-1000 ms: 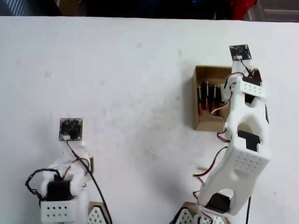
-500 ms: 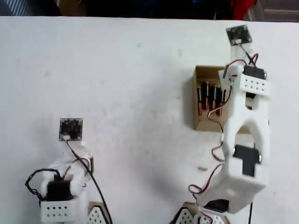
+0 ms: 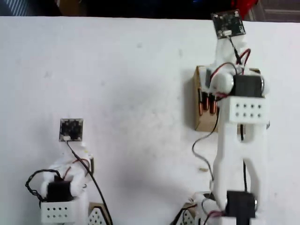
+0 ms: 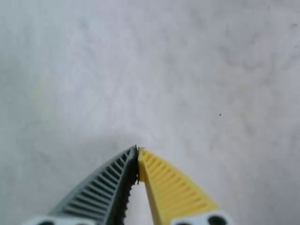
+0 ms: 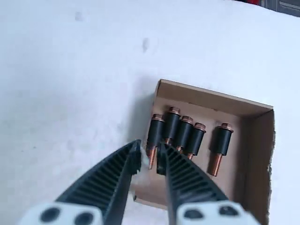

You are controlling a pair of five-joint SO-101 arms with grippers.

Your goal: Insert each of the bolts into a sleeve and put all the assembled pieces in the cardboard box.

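Bolts [image 5: 215, 164], five of them, each seated in a black sleeve [image 5: 221, 140], lie side by side in the cardboard box [image 5: 211, 96], which sits at about 2 o'clock from the middle of the table [image 3: 131, 70] in the high view. Over the last second your right arm [image 3: 241, 154] has straightened and drawn up off the box. Its wrist has swung toward 12 o'clock, from just beyond the box's far edge to a little farther out. The right gripper [image 5: 149, 153] now hangs over the left rim with its fingers only a crack apart and nothing between them, so I read this as a release just made and the arm backing away. Your left arm [image 3: 58, 197] has not stirred at 7 o'clock. The left gripper [image 4: 137, 152] has its tips pressed together over bare table, holding nothing. One small brownish speck [image 3: 202, 169] has lain throughout at about 6 o'clock from the box, too small to name. Check it before you call the job finished. If it is no stray part, the assembling and boxing look complete, and all you have left is to park the right arm.
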